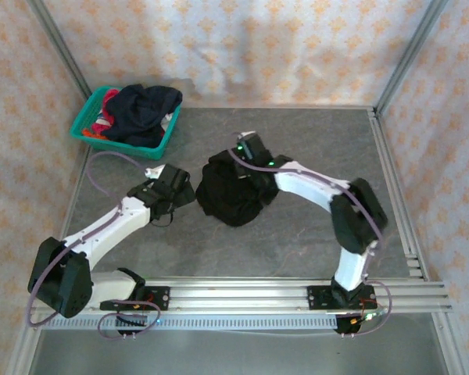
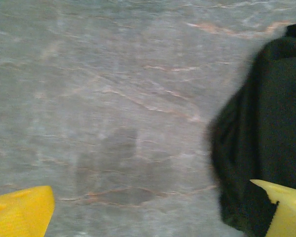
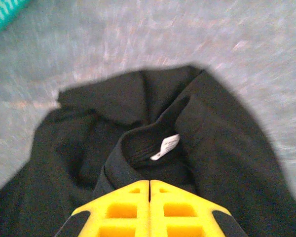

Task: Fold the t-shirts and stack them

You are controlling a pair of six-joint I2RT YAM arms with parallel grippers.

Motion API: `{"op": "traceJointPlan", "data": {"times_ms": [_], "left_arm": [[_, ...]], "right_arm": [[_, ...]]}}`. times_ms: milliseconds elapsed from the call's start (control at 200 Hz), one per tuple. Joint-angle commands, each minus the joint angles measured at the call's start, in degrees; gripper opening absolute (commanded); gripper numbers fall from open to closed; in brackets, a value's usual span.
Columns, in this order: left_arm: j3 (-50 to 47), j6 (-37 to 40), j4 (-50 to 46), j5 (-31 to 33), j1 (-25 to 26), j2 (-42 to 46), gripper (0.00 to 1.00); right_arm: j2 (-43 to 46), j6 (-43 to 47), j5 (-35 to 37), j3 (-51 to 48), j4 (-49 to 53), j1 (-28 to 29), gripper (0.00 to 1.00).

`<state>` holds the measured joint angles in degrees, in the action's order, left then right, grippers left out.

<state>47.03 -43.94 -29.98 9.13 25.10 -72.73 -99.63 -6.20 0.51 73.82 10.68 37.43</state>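
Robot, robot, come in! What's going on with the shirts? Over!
Left gripper open beside the black t-shirt. Right gripper shut at its collar, pinch unclear. Other shirts in the teal basket. Nothing blocking.

**Colours on the Table**

We see a black shirt (image 1: 233, 191) with a white tag (image 3: 166, 147) on a grey table (image 1: 313, 148) veined pale pink. The teal basket (image 1: 121, 145) holds a navy shirt (image 1: 144, 109) and a red-pink shirt (image 1: 103, 123). Fingers (image 3: 123, 210) are yellow, and the walls (image 1: 258, 39) are cream with orange ornaments.
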Motion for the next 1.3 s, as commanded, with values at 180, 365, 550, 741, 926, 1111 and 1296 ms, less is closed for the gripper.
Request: {"op": "traceJointPlan", "data": {"times_ms": [180,365,550,741,926,1111,1296], "left_arm": [[3.8,-5.9,8.7,-1.6,6.1,-9.7,1.0],[5.6,-8.8,11.7,-2.6,8.3,-15.9,0.98],[7.6,-11.7,15.2,-4.9,8.8,-22.8,0.67],[9.8,-13.2,17.5,-7.7,10.6,-27.7,0.47],[11.3,-12.5,16.7,-6.6,10.8,-28.3,0.0],[16.1,-4.1,4.3,5.2,9.1,-19.4,0.0],[20.4,3.8,-5.3,11.3,2.3,-6.0,0.0]], "right_arm": [[18.1,-6.7,7.4,-6.3,-0.3,-12.4,0.0],[23.9,-12.2,7.9,-12.7,1.2,-20.2,0.0],[23.5,-14.1,4.8,-16.0,1.5,-22.3,0.0],[22.2,-14.3,4.0,-15.9,1.8,-22.9,0.0],[23.0,-13.2,3.9,-14.5,2.5,-23.2,0.0],[26.0,-10.4,3.5,-10.4,4.3,-24.6,0.0],[32.9,-8.7,4.4,-4.7,5.3,-27.8,0.0]]}}
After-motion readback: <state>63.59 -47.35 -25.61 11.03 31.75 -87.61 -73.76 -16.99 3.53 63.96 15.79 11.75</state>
